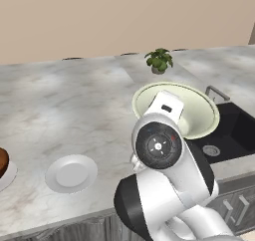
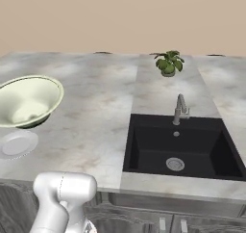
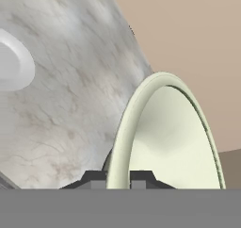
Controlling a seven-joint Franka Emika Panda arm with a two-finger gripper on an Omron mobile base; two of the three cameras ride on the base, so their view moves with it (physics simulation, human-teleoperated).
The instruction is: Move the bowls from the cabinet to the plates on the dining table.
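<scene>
Hand view: cream-green bowl (image 3: 162, 137) rim pinched between the fingers (image 3: 95, 177)

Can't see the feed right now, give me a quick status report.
End effector shut on the cream bowl's rim, bowl carried tilted above the table. Empty plate waiting on the table. Nothing blocking the way to it.

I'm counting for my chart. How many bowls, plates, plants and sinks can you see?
Bowls: 2, cream-green bowl held by the gripper, brown bowl
Plates: 2, empty plate, plate under the brown bowl
Plants: 1, potted plant
Sinks: 1, black sink
Total: 6
</scene>
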